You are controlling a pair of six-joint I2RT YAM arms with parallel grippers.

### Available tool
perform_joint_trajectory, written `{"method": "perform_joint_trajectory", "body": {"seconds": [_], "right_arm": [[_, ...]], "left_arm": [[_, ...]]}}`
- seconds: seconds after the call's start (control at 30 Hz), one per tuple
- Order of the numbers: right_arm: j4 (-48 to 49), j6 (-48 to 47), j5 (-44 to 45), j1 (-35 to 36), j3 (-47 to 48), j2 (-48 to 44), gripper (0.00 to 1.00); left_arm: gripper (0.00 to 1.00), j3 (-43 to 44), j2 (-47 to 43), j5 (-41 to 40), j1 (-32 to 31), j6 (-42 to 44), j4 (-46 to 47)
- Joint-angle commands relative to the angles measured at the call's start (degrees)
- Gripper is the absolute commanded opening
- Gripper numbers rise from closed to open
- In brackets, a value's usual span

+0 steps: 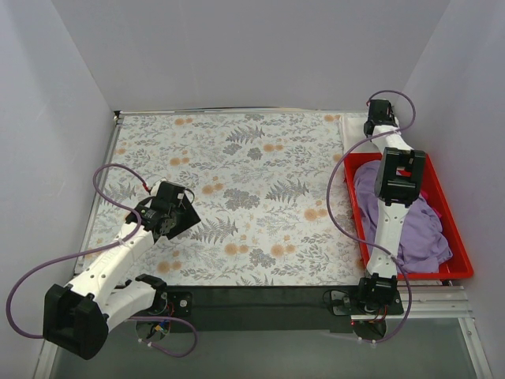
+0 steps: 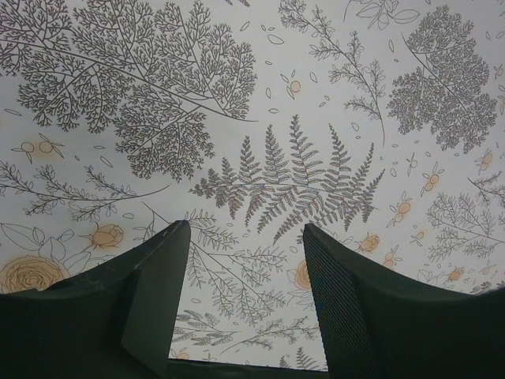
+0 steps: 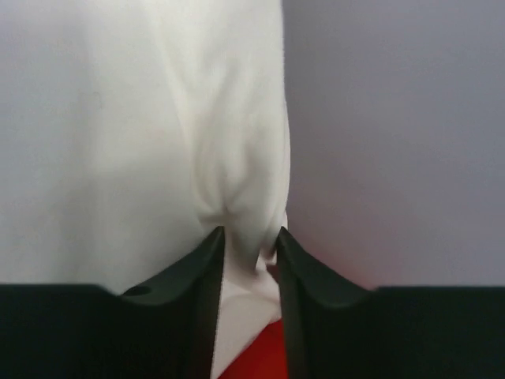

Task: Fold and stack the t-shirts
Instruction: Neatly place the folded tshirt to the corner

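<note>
The white t-shirt lies flat on the table just beyond the far end of the red bin; its graphic is hidden. My right gripper reaches over there. In the right wrist view it is opening at a fold of the white t-shirt, with red bin showing below. The lavender t-shirt lies crumpled in the bin under the right arm. My left gripper hovers over the floral tablecloth at the left; in the left wrist view it is open and empty.
The bin stands along the right edge of the table, close to the right wall. Grey walls enclose the table on three sides. A purple cable loops beside each arm. The tablecloth fills the left wrist view.
</note>
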Motion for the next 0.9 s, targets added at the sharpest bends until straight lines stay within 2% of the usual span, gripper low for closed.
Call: {"method": "perform_joint_trajectory", "body": {"seconds": [0.0,0.03,0.13,0.3,0.4,0.43,0.5,0.6,0.67,0.7,0.73,0.8,0.83,0.87], "right_arm": [[3.53,0.95,2.0,0.59,2.83,-1.99,0.38],[3.53,1.48,1.48,0.6,2.57,-3.74,0.46],[3.53,1.66,-1.51,0.94,1.43,-8.04,0.62],[2.66,3.32,-5.72,2.96,-3.75,-18.41,0.73],[1.08,4.99,-6.35,4.98,-7.53,-26.59,0.84],[0.2,5.35,-6.26,5.51,-8.85,-30.61,0.92],[-1.03,5.61,-6.61,5.78,-9.74,-34.76,0.98],[-8.05,9.55,-11.07,7.8,-8.24,-42.85,0.98],[-12.27,15.35,-13.81,7.8,-9.47,-50.4,0.98],[-12.9,17.2,-17.04,7.89,-12.35,-53.3,0.98],[-13.16,19.39,-18.55,7.8,-14.81,-59.42,0.98],[-12.91,20.9,-23.02,7.8,-22.52,-65.95,0.98],[-12.81,21.25,-24.27,7.8,-25.01,-71.99,0.98],[-12.9,21.78,-24.8,7.8,-27.29,-74.92,0.98]], "left_arm": [[0.56,1.8,-0.67,-0.79,-0.04,-0.27,0.4],[0.56,2.06,-0.85,-0.79,-0.13,-0.09,0.57],[0.56,2.24,-2.07,-1.58,-0.04,0.08,0.49],[0.6,5.31,-5.15,-3.95,-0.04,1.58,-0.39],[0.65,9.61,-7.08,-6.5,-0.04,3.5,-1.27],[0.65,11.02,-7.61,-8.07,-0.04,4.03,-1.71],[0.67,14.8,-9.1,-9.83,-0.04,6.31,-2.5],[0.75,18.57,-11.04,-13.61,-0.04,8.25,-3.73],[0.79,19.9,-13.32,-15.98,-0.04,9.75,-3.91],[0.8,20.95,-14.2,-16.6,-0.04,10.27,-3.82],[0.88,21.48,-15.86,-17.22,-0.04,11.5,-3.39],[0.92,21.93,-17.54,-18.19,-0.21,13.52,-2.77],[0.98,22.45,-19.11,-19.06,-0.21,13.44,-3.55],[0.98,22.46,-20.0,-20.29,-0.39,12.66,-3.99]]}}
